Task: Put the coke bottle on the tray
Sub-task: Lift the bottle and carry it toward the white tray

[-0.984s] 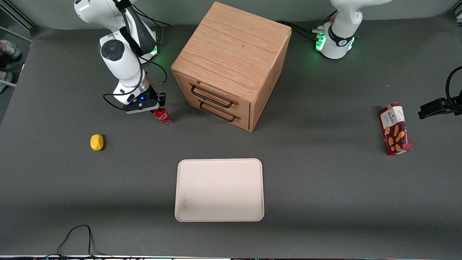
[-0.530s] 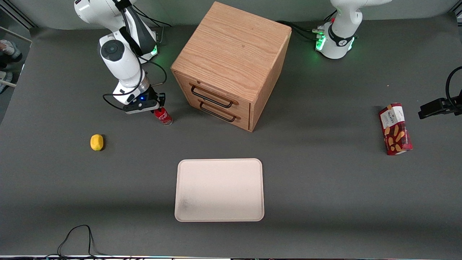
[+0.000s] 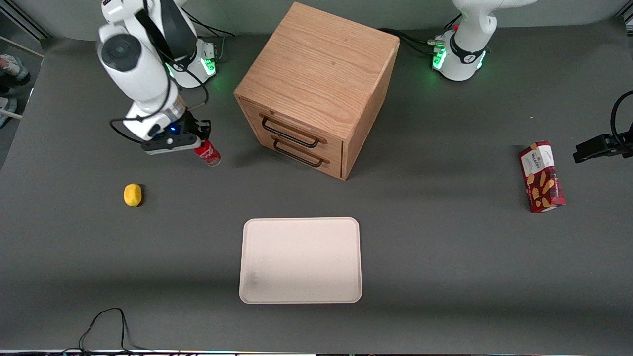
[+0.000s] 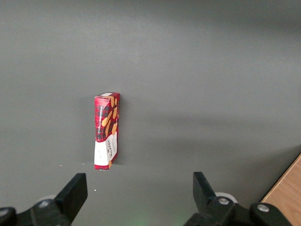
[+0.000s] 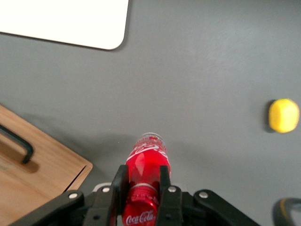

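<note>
My right gripper point(image 3: 200, 146) is shut on the neck of the coke bottle point(image 3: 208, 154), a small red bottle with white script. The bottle hangs tilted above the table, clear of the surface, beside the wooden cabinet. In the right wrist view the bottle point(image 5: 146, 162) sits squeezed between both black fingers point(image 5: 118, 186) of the gripper point(image 5: 141, 181). The cream-pink tray point(image 3: 300, 259) lies flat nearer the front camera than the cabinet, apart from the gripper; one rounded corner of the tray point(image 5: 70, 23) shows in the right wrist view.
A wooden two-drawer cabinet point(image 3: 316, 89) stands close beside the gripper. A yellow lemon point(image 3: 132, 194) lies on the grey table nearer the front camera than the gripper. A red biscuit box point(image 3: 541, 176) lies toward the parked arm's end. A black cable point(image 3: 104, 326) loops at the front edge.
The gripper has lifted the coke bottle off the table, almost straight up. The arm has risen.
</note>
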